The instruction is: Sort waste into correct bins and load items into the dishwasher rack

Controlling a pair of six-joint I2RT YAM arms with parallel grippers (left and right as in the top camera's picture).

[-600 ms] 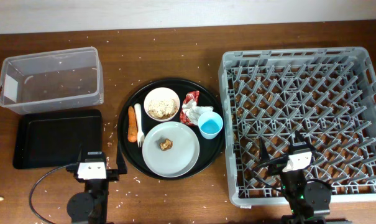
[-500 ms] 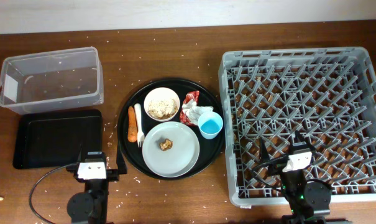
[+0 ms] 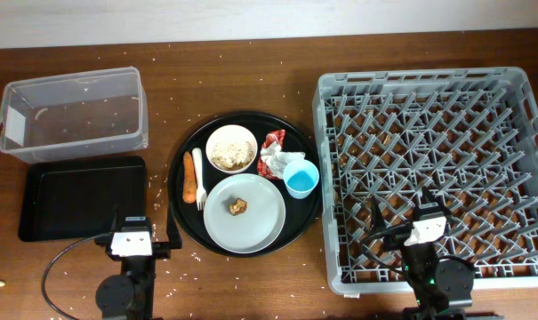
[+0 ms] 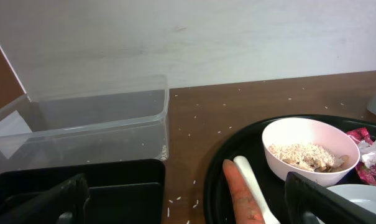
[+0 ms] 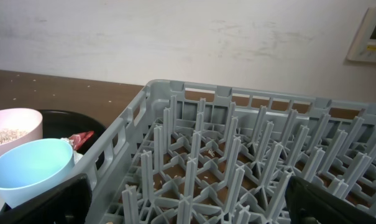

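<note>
Left claw: jaws spread wide, nothing between them. It hangs low over the bench.
- Just ahead, under the left finger: shallow black rectangular tray.
- Just ahead, right: rim of the round black tray. On it, nearest the claw, are the carrot and the white fork, side by side, the carrot's tip pointing away from the claw, the fork's tines pointing back.
- Under the right finger: edge of the grey plate, with the brown chunk on it.
- Farther ahead, right: white bowl, upright, holding grain crumbs.
- Right of the bowl: red-and-white wrapper, crumpled.
- Farthest ahead, left: clear tub, beyond the rectangular tray, their long sides close together.

Right claw: jaws spread wide, nothing held. It hangs over the near-left part of the rack.
- Directly below and ahead: the rack's upright pegs, with a few crumbs on the floor between them.
- Near left, just outside the rack wall: blue cup, upright on the round tray.
- Behind the cup, farther left: the bowl and a corner of the wrapper.
- Farthest ahead: the rack's back rim, then bare bench.
</note>
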